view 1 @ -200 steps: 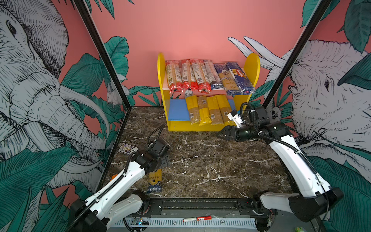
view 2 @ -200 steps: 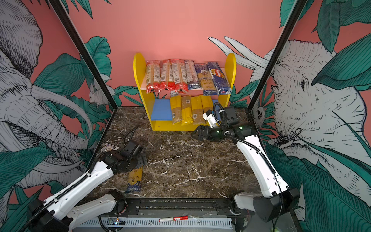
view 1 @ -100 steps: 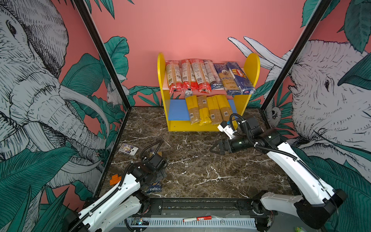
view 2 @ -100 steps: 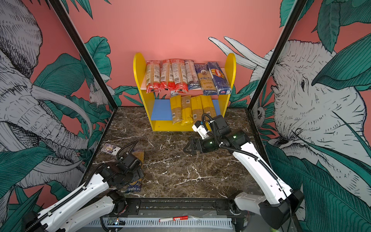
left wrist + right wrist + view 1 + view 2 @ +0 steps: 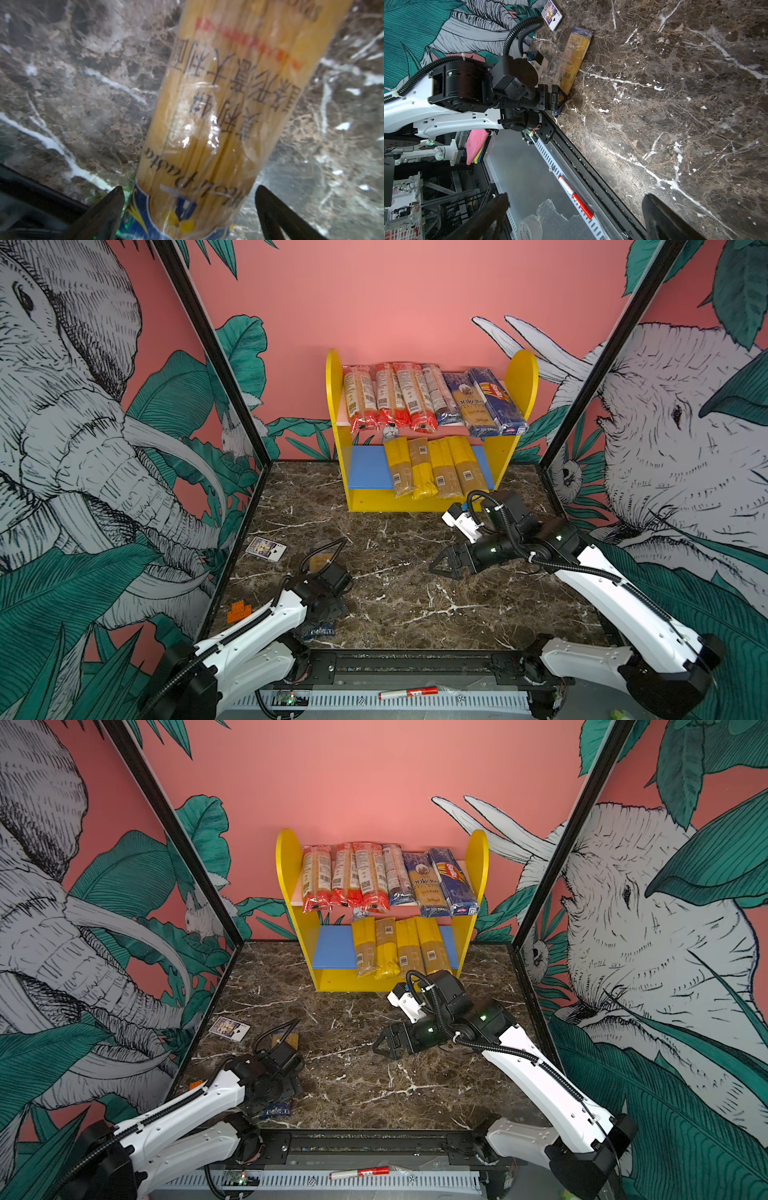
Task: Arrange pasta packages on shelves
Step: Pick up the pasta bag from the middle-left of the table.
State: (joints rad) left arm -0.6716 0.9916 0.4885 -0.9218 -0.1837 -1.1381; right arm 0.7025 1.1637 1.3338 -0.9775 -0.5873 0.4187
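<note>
The right gripper [image 5: 441, 565] has pulled back from the shelves [image 5: 336, 406], wide open and empty. The left gripper [image 5: 189, 188] has dropped over a pack [image 5: 218, 104], open on both sides of it.

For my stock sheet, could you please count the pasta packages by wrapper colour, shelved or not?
Red-ended packs: 3
Half-yellow packs: 4
Blue or blue-ended packs: 4, counting the loose pack on the table
Total: 11

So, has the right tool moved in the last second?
Yes: the right tool has backed away from the yellow two-tier shelf unit, toward the front.
</note>
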